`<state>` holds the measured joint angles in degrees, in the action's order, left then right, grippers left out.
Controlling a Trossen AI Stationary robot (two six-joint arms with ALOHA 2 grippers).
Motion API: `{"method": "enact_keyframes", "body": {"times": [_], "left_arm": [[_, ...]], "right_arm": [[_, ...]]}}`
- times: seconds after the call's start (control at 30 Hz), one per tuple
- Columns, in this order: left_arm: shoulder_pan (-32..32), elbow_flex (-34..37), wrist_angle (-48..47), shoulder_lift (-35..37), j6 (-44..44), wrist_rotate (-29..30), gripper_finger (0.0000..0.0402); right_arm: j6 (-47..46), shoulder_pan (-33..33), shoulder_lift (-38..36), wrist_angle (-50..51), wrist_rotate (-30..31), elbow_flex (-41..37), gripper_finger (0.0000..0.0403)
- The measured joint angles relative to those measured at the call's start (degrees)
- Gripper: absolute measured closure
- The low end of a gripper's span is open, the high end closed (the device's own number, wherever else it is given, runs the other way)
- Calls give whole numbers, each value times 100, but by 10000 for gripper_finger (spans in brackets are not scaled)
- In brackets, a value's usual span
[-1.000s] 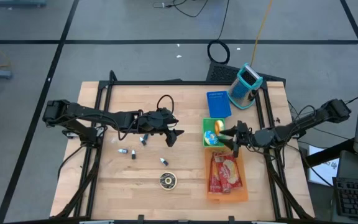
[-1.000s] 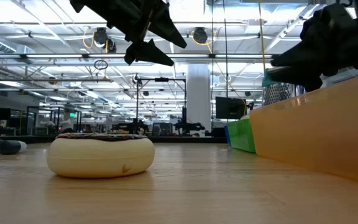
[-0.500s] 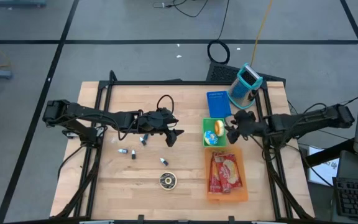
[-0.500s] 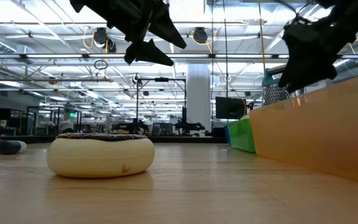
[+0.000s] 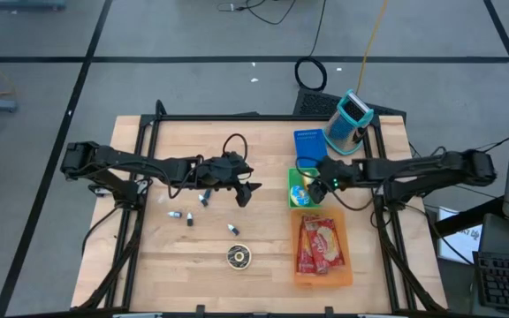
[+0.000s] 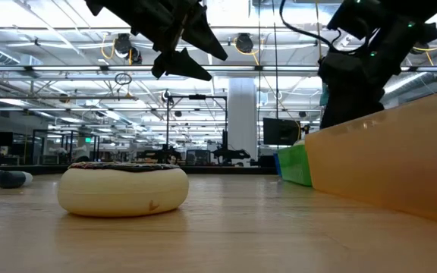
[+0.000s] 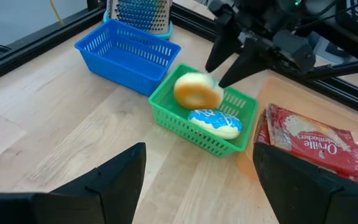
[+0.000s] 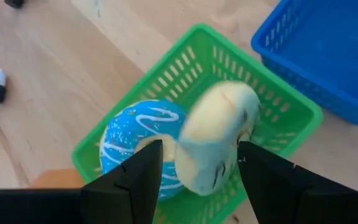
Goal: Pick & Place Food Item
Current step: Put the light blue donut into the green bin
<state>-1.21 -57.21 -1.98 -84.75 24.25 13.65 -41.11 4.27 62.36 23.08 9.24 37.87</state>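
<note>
A cream donut (image 7: pixel 197 91) stands on edge, blurred, in the green basket (image 7: pixel 165 106), beside a blue-iced donut (image 7: pixel 215 122) that lies flat on the basket's floor. My right gripper (image 8: pixel 197 146) slants down over the basket (image 5: pixel 292 177), open, its fingers on either side of the cream donut (image 8: pixel 215 138). My left gripper (image 5: pixel 247 193) hangs open above the middle of the table, with nothing between its fingers. A chocolate-topped donut (image 5: pixel 239 256) rests flat on the table near its front edge. My right gripper comes at the cream donut from above, slanting in from the table's right. The donut's rim (image 8: pixel 244 127) lies close by one finger (image 8: pixel 263 168), while a gap shows at the other finger (image 8: pixel 138 171). Whether either finger touches it, I cannot tell.
An orange tray (image 5: pixel 300 265) holding a red snack packet (image 5: pixel 322 244) stands just nearer than the green basket. Behind it are a blue basket (image 5: pixel 310 147) and a grater (image 5: pixel 350 122). Small bottles (image 5: pixel 184 216) lie scattered under the left arm.
My right arm has swung toward the table's far edge. Its gripper has moved a little toward the far edge and tipped from nearly level to pointing steeply down over the green basket. The gap between its fingers looks the same.
</note>
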Motion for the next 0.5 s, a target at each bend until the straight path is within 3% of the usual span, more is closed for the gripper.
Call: {"method": "enact_keyframes", "body": {"times": [0.33,0.5], "left_arm": [[0,0,0,0,-4,0,103],[0,0,-1,0,-4,0,103]], "right_arm": [[539,138,415,-1128,-762,0,207],[736,138,339,-1454,-789,0,207]]}}
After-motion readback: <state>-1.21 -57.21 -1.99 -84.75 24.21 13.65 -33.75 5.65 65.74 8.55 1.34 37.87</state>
